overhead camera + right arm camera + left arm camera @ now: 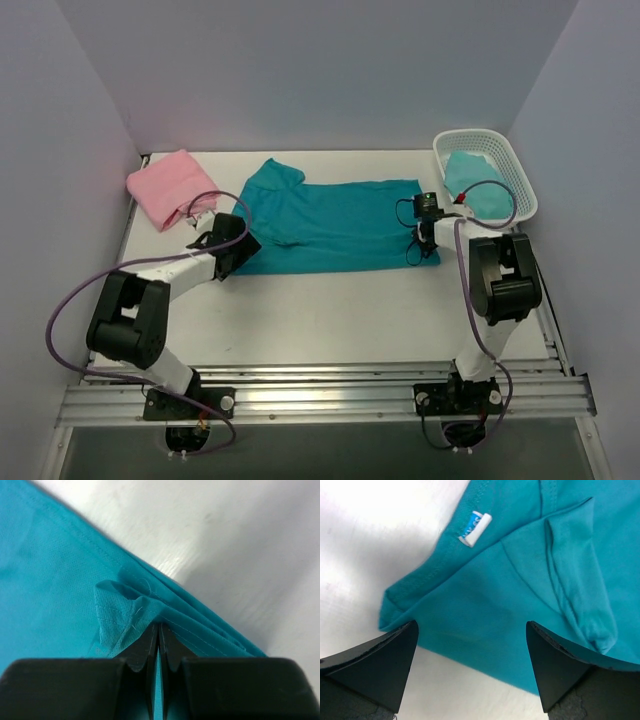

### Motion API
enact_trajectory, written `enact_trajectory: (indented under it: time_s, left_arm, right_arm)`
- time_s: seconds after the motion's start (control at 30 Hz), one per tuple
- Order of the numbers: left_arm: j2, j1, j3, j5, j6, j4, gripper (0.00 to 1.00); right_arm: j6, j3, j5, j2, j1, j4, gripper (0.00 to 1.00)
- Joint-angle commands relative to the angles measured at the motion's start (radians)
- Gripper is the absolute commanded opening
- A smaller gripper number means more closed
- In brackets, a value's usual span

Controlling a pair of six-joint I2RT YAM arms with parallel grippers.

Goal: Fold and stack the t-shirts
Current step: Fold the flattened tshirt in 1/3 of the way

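Note:
The teal t-shirt lies spread across the middle of the table, folded lengthwise. The pink t-shirt lies folded at the back left. My left gripper is open over the teal shirt's left near edge; in the left wrist view its fingers straddle the cloth edge near a white label. My right gripper is shut on the teal shirt's hem at its right end; the right wrist view shows the jaws pinching bunched hem layers.
A white basket at the back right holds a light teal cloth. Grey walls enclose the table on three sides. Bare tabletop lies between the shirt and the arm bases.

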Motion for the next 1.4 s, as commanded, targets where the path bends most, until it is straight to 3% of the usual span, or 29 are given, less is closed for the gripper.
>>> enact_trajectory:
  time_s: [0.0,0.2,0.3,0.33,0.37,0.43,0.47,0.53,0.6,0.73,1.0,1.37]
  left_arm:
    - [-0.132,-0.054,-0.052,-0.113,-0.042,-0.156,0.97]
    - [-0.317,-0.113,-0.056,-0.235,-0.029,-0.248,0.96]
    - [-0.373,-0.116,-0.025,-0.275,-0.013,-0.272,0.96]
    - [-0.382,-0.116,-0.002,-0.277,-0.009,-0.281,0.96]
    - [-0.391,-0.121,0.012,-0.28,-0.008,-0.293,0.96]
    - [-0.411,-0.133,0.048,-0.303,0.001,-0.314,0.96]
    - [-0.421,-0.143,0.061,-0.309,0.004,-0.321,0.96]
    - [-0.441,-0.157,0.078,-0.323,0.024,-0.313,0.96]
    - [-0.448,-0.168,0.084,-0.315,0.035,-0.302,0.96]
    - [-0.45,-0.188,0.084,-0.309,0.035,-0.295,0.96]
    - [-0.511,-0.228,0.033,-0.331,0.032,-0.311,0.96]
    - [-0.646,-0.237,-0.045,-0.368,0.044,-0.331,0.96]
  right_arm:
    - [0.026,-0.078,0.066,0.008,-0.056,-0.233,0.0]
    - [0.017,-0.104,0.049,-0.075,-0.061,-0.219,0.0]
    - [0.003,-0.084,0.054,-0.124,-0.032,-0.23,0.11]
    - [0.0,-0.076,0.072,-0.158,-0.02,-0.235,0.17]
    - [0.0,-0.058,0.092,-0.176,0.012,-0.253,0.31]
    - [0.015,-0.027,0.182,-0.245,0.064,-0.32,0.49]
    - [0.023,0.02,0.213,-0.265,0.127,-0.343,0.68]
    - [0.026,0.071,0.248,-0.319,0.183,-0.399,0.77]
    - [-0.026,0.155,0.243,-0.337,0.276,-0.397,0.78]
    - [-0.234,0.284,0.068,-0.252,0.446,-0.264,0.78]
    - [-0.382,0.73,-0.04,0.214,0.664,-0.359,0.76]
    - [-0.377,0.882,-0.086,0.413,0.732,-0.351,0.71]
